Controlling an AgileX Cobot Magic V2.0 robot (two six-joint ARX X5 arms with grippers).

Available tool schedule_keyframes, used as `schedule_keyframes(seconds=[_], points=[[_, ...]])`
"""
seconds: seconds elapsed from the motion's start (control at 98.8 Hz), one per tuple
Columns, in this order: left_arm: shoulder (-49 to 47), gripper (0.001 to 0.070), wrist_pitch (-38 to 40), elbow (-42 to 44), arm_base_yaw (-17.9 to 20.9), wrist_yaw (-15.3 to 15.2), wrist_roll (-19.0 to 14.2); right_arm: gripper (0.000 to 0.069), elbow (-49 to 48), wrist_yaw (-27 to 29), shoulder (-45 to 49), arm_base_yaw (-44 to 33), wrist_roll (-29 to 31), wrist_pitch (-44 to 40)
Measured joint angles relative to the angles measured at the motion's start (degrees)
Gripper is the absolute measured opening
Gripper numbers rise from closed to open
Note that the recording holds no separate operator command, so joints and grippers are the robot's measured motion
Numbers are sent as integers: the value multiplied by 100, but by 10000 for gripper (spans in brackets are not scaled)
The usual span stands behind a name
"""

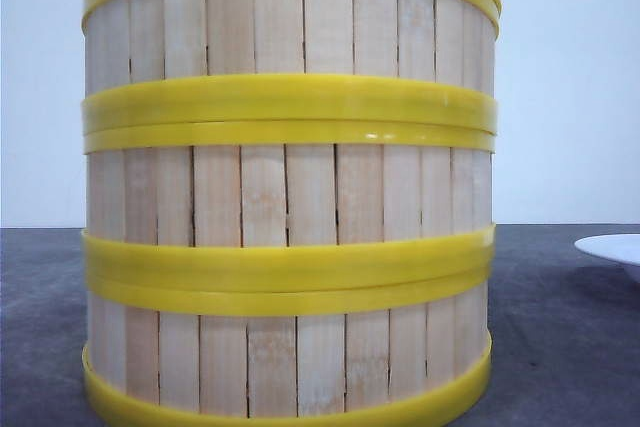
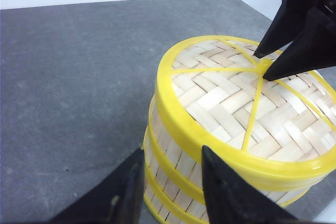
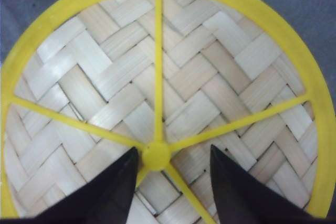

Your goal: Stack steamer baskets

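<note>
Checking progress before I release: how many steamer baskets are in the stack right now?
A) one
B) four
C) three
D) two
C: the front view shows three slatted tiers in the stack, split by two doubled yellow rim bands, with a woven lid on top. The right gripper straddles the lid's centre hub, jaws apart.
</note>
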Motion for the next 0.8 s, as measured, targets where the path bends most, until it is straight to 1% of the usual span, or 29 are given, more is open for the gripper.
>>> schedule_keyframes(seconds=[0.152, 0.456, 0.587, 0.8], points=[[0, 192, -35, 0, 0, 0, -2, 270, 0, 70, -129, 0, 2, 109], [0, 192, -44, 0, 0, 0, 0, 270, 197, 282, -1119, 0, 39, 531], [0, 192, -44, 0, 0, 0, -2, 270, 197, 841, -1585, 0, 96, 579], [0, 192, -31, 0, 0, 0, -2, 270, 197, 2245, -2424, 0, 256, 636]])
